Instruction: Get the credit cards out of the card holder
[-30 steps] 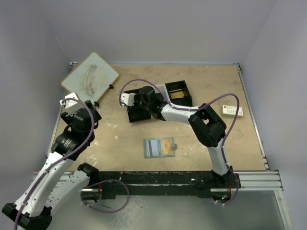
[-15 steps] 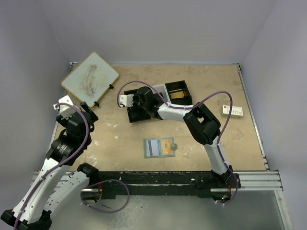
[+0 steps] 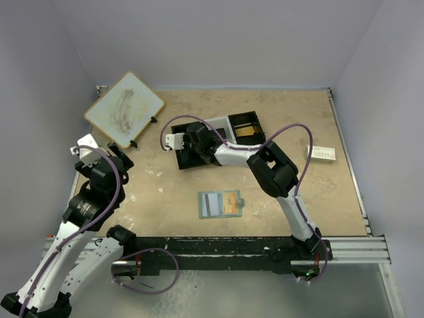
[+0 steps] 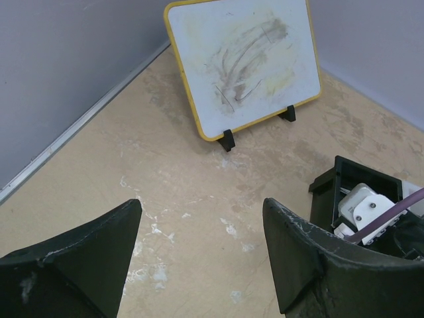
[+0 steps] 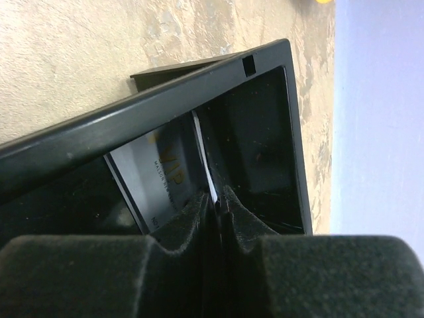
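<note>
Plainly, one card holder (open), one tray

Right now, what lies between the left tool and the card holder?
Nothing: only bare, scuffed tabletop runs from the left tool to the card holder, as the top external view shows.

Smooth plastic card, matt black plastic tray

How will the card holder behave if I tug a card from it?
The card holder lies flat and open, thin and small, so it is probably light and may slide across the table rather than stay put. It folds, so it could flex or lift with the orange card.
</note>
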Robot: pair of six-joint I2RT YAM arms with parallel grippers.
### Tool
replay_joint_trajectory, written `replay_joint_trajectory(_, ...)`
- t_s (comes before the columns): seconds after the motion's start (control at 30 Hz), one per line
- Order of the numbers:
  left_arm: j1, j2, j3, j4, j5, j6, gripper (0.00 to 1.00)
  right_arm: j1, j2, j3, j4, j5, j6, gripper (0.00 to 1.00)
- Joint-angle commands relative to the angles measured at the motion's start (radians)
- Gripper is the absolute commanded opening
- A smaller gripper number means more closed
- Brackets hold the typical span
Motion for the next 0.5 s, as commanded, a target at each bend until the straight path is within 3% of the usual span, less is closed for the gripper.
replay_joint_trajectory(0.0, 0.002, 0.019, 0.003, 0.025, 0.01, 0.003, 0.72, -0.003, -0.013, 0.029, 0.012, 0.035, -0.016, 0.17)
replay_joint_trajectory(0.17, 0.003, 0.025, 0.0, 0.029, 0.022, 0.007, 0.72, -0.002, -0.041, -0.005, -0.002, -0.012, -0.023, 0.27)
replay_joint_trajectory(0.47, 0.003, 0.037, 0.0, 0.031, 0.03, 0.012, 0.72, -0.001, -0.111, -0.032, -0.038, -0.092, 0.012, 0.37)
